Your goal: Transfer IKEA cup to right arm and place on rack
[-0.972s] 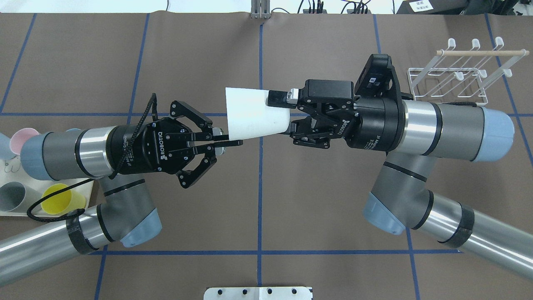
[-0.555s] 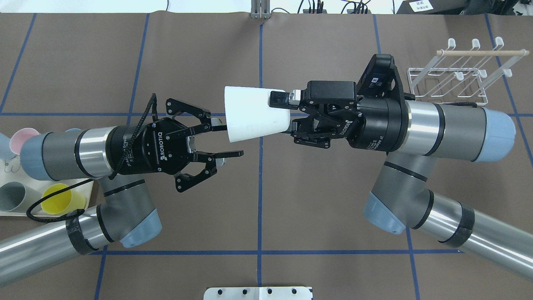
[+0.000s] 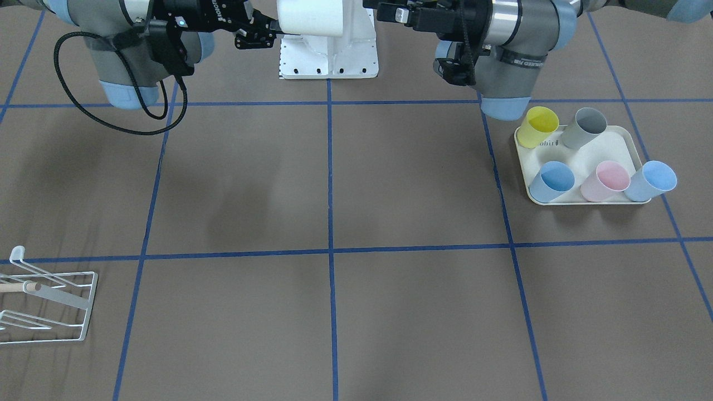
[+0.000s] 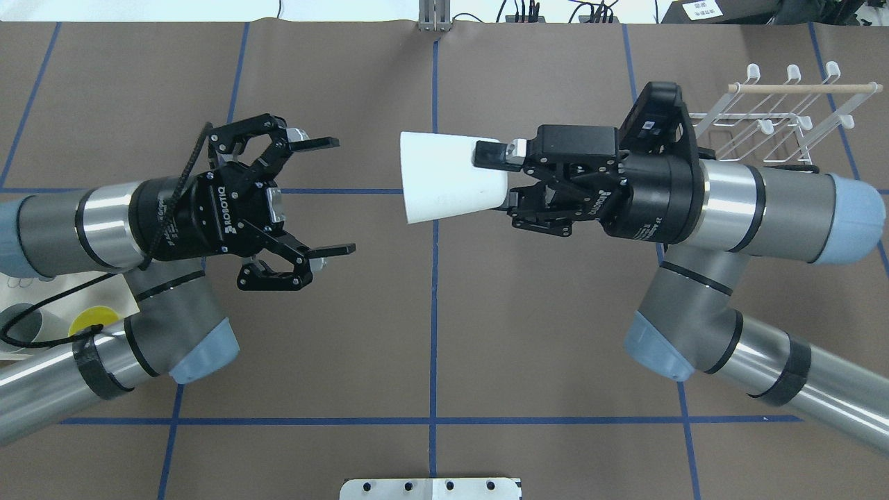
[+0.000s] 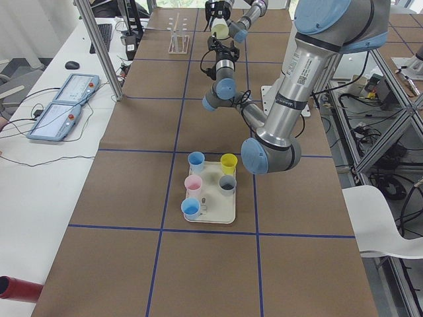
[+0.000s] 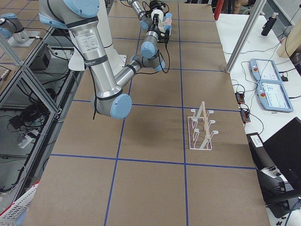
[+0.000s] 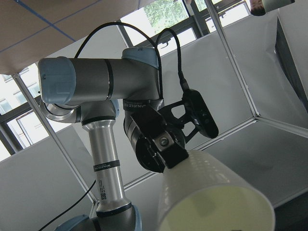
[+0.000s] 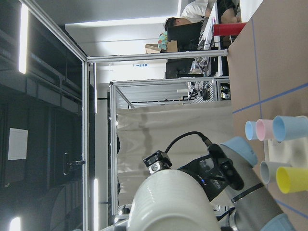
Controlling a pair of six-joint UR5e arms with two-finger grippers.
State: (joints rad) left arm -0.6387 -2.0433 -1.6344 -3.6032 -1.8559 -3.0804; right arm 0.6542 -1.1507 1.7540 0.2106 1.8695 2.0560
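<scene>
The white IKEA cup (image 4: 448, 177) lies sideways in the air above the table's middle, with its wide mouth toward the left arm. My right gripper (image 4: 499, 179) is shut on its narrow base end. My left gripper (image 4: 335, 196) stands wide open to the cup's left, a clear gap away, holding nothing. The front-facing view has the cup (image 3: 309, 16) at the top edge between both grippers. The left wrist view looks into the cup's (image 7: 216, 197) open mouth. The white wire rack (image 4: 757, 132) with a wooden dowel stands at the far right, behind the right arm.
A cream tray (image 3: 613, 145) with several coloured cups sits on the robot's left side; the yellow cup (image 4: 89, 323) peeks out under the left arm. The white robot base (image 3: 328, 55) is between the arms. Blue tape lines grid the brown table.
My left gripper opened, let go of the cup's rim and drew back to the left. The right gripper kept the cup and shifted slightly right, toward the rack.
</scene>
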